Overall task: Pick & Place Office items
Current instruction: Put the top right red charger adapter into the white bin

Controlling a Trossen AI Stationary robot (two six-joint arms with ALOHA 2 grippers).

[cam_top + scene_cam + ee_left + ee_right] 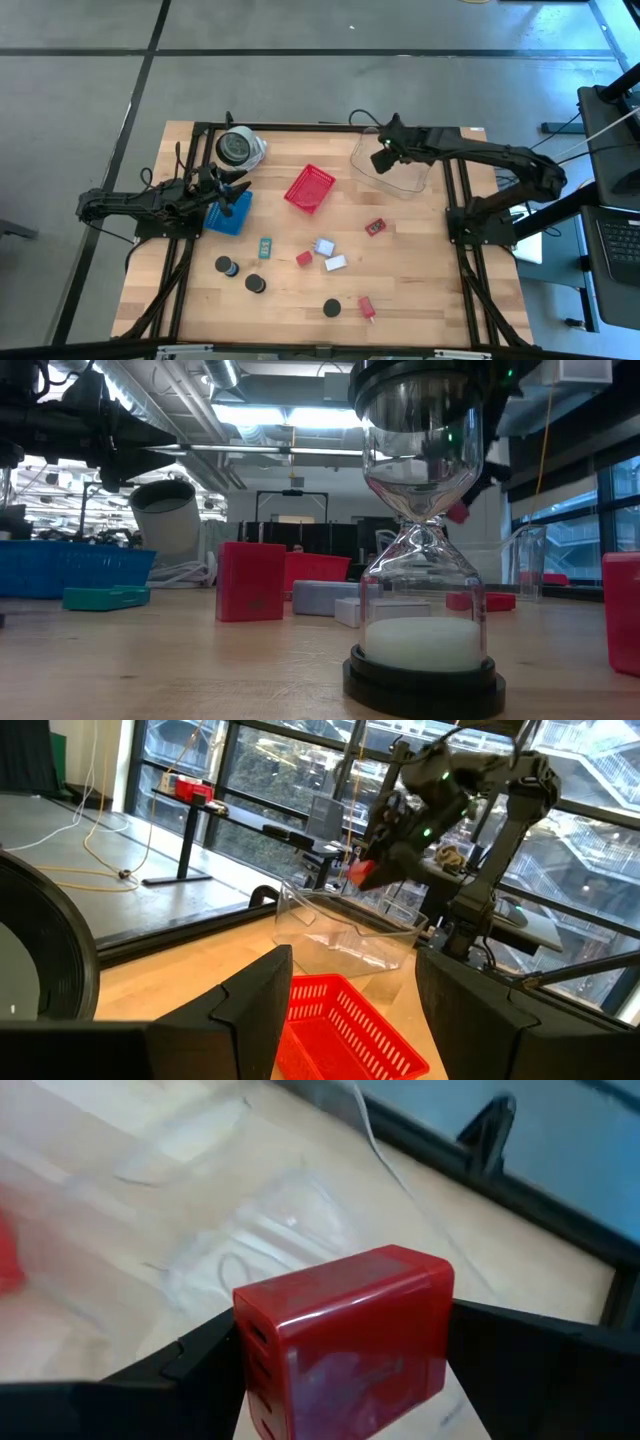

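Note:
My right gripper (381,158) is shut on a red block (345,1335) and hangs over the clear plastic container (392,172) at the table's far right; the left wrist view shows this block (362,872) above the container's rim. Other office items lie on the wood: a teal piece (265,246), red blocks (304,258) (375,227), white rectangles (336,263) and black round discs (255,283). My left gripper (228,190) stands open at the left, over the blue tray (230,214), with nothing between its fingers. My right gripper pinches the red block by two opposite sides (258,1342) between its two fingers (190,1360). The fingers slant down from the table's right side. The block is lifted clear, above the clear container's inside.
A red mesh basket (309,188) sits mid-table between the blue tray and the container. A white cylinder (240,148) stands at the far left. In the low view a black disc proves to be a sand timer (425,560). Bare wood lies near the front edge.

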